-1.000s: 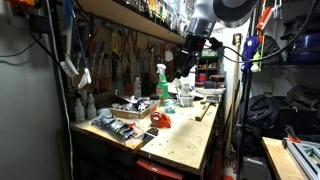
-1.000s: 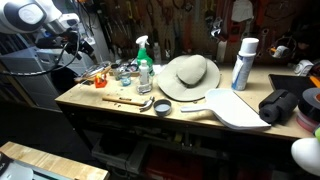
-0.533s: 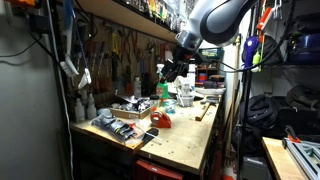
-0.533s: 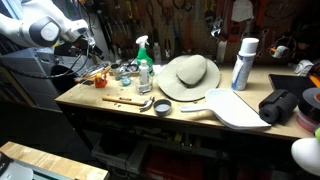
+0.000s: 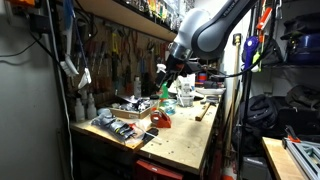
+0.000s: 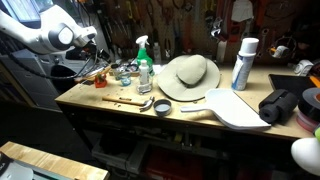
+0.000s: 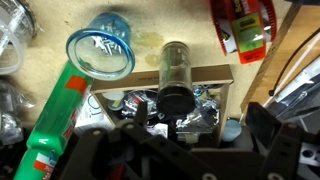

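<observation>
My gripper (image 7: 190, 140) is open and empty. It hovers above a shallow wooden tray (image 7: 215, 78) filled with small clutter and crumpled foil. A glass jar with a black lid (image 7: 174, 76) stands upright beside the tray, just ahead of the fingers. A clear cup with a blue rim (image 7: 100, 46) stands beside the jar. A green spray bottle (image 7: 55, 125) lies at the left of the wrist view. In both exterior views the gripper (image 5: 163, 72) (image 6: 97, 44) hangs over the cluttered end of the workbench, near the spray bottle (image 5: 161, 86) (image 6: 144, 58).
A red tape dispenser (image 7: 245, 25) (image 5: 161, 119) sits near the tray. A cloth hat (image 6: 188, 75), a white spray can (image 6: 243, 63), a tape roll (image 6: 161, 105), a white dustpan (image 6: 236, 108) and a black foam roll (image 6: 283, 105) occupy the bench. A tool wall and a shelf stand behind it.
The arm has swung down and across towards the tray end of the bench. The gripper stays open and nothing on the bench has moved.
</observation>
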You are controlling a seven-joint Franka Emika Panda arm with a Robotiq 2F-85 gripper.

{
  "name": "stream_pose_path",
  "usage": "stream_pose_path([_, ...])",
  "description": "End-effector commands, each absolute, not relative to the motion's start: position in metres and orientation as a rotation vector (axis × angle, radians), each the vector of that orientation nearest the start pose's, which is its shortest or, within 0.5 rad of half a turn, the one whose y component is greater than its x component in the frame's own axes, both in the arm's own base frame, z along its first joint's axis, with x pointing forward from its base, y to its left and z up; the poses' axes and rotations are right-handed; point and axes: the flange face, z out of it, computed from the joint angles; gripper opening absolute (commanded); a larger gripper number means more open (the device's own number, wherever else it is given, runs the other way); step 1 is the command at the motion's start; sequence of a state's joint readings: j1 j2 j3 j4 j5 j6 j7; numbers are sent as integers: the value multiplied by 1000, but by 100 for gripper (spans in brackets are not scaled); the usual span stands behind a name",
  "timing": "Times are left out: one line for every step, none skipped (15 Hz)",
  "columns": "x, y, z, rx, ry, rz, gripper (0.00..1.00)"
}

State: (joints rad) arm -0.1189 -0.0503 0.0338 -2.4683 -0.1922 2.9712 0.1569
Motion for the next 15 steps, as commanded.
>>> stream_pose_path([512, -30, 375, -3083, 95, -878, 100])
stream_pose_path([515, -36, 373, -3109, 117, -864, 100])
stream_pose_path([518, -37, 371, -3119, 145, -827, 100])
stream_pose_path([523, -37, 369, -3114, 178, -815, 100])
stream_pose_path([528, -38, 367, -3112, 197, -810, 100])
stream_pose_path([536, -42, 367, -3115, 219, -813, 100])
stream_pose_path([541, -45, 367, -3120, 240, -810, 100])
stream_pose_path([547, -46, 366, -3121, 275, -786, 100])
stream_pose_path([553, -44, 362, -3124, 295, -744, 100])
stream_pose_path([558, -42, 357, -3123, 315, -698, 100])
stream_pose_path([564, -42, 355, -3131, 337, -665, 100])
stream_pose_path([568, -41, 352, -3143, 357, -631, 100])
stream_pose_path([571, -41, 348, -3149, 374, -612, 100])
stream_pose_path([574, -41, 346, -3151, 382, -594, 100])
stream_pose_path([577, -40, 344, -3143, 396, -585, 100])
